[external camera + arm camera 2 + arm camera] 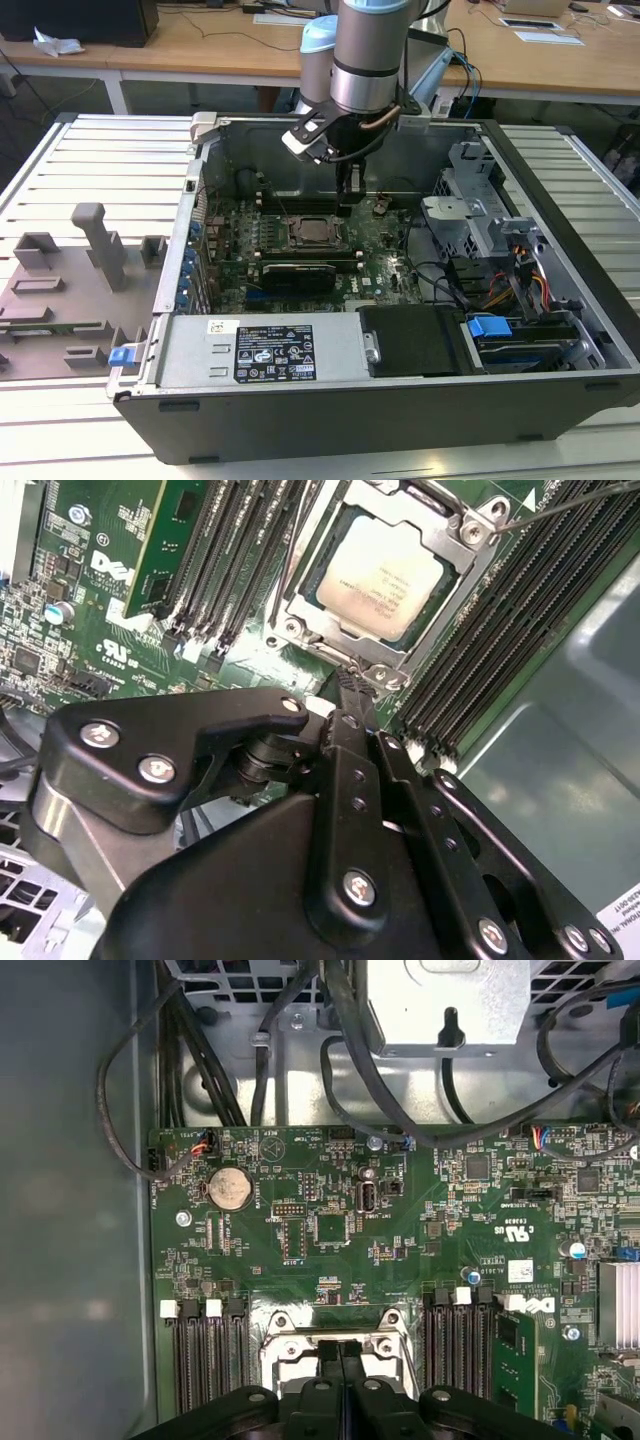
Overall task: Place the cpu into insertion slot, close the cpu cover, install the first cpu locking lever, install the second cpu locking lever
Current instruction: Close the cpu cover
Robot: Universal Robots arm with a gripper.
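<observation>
Open computer case (330, 425): one cpu (380, 575), one claw (350, 680) near it.

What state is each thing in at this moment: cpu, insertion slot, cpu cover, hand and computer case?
cpu, seated in the slot, its top showing through the cover's window.
insertion slot, filled by the cpu.
cpu cover, down flat over the cpu.
hand, shut, its tips at the cover's edge.
computer case, open, with the green board exposed.
</observation>
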